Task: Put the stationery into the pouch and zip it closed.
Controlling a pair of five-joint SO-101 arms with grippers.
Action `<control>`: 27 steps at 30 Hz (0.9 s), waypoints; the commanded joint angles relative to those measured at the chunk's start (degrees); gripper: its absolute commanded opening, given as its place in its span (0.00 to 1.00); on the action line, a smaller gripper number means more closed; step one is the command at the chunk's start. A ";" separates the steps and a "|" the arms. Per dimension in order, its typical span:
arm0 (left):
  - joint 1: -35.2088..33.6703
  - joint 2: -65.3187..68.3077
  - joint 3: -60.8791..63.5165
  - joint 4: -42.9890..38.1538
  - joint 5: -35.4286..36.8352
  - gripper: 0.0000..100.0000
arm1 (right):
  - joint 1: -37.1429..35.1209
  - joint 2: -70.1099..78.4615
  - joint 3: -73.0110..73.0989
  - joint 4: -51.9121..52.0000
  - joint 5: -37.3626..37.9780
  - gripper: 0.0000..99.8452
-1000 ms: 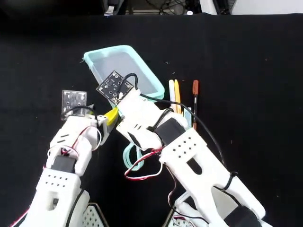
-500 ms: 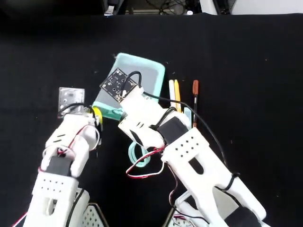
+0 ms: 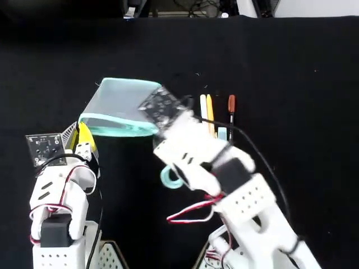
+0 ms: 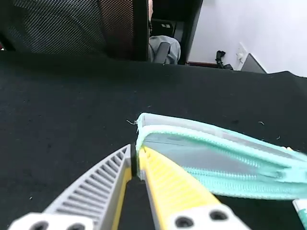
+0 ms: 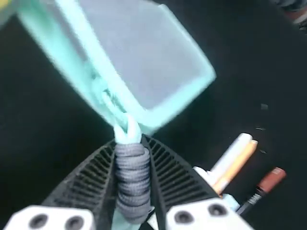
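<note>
1. Over the last second the pouch (image 3: 120,103) swings round and shifts from the upper centre toward the left of the high view. It no longer lies flat; it now hangs stretched between the two grippers, with its teal zip edge along the lower side.
2. The left gripper (image 4: 136,160) pulls back toward the lower left and takes one corner of the pouch with it. Its jaws are pinched together on that corner.
3. The right gripper (image 5: 128,139) moves a little to the right near the centre of the frame. Its jaws are closed tight on the opposite end of the pouch, at the tab, and a teal loop (image 3: 170,178) dangles below the arm.
4. The pens (image 3: 210,112) stay in their row on the table (image 3: 291,84), right of the pouch at upper centre, untouched.
5. This looks like preparation only. A taut, lifted pouch suits working the zip, but both grippers are occupied holding it and nothing is inside yet. Whether the zip is open cannot be told.
</note>
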 commanded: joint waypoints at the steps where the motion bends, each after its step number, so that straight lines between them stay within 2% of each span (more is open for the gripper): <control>1: -1.19 -0.26 -0.22 -1.67 -0.26 0.03 | 3.43 -4.44 0.04 0.18 0.35 0.01; 11: 1.89 -0.26 0.13 -1.05 -0.62 0.03 | 2.55 -4.62 4.79 -4.92 0.35 0.01; 17: 2.07 -0.18 -5.14 5.36 -3.16 0.03 | 9.58 -4.70 4.70 -5.27 0.44 0.01; 20: 2.07 -0.18 -6.02 6.15 -5.19 0.03 | 8.79 -4.70 4.79 -5.27 0.44 0.01; 22: 2.07 -0.18 -6.02 6.15 -6.33 0.06 | 6.68 -4.70 4.88 -5.01 0.44 0.01; 25: 2.07 -0.18 -5.49 6.07 -6.33 0.17 | 4.84 -4.62 5.14 -4.92 0.35 0.01; 27: 2.07 -0.18 -4.35 5.10 -6.33 0.19 | 4.66 -4.62 5.14 -4.84 0.35 0.01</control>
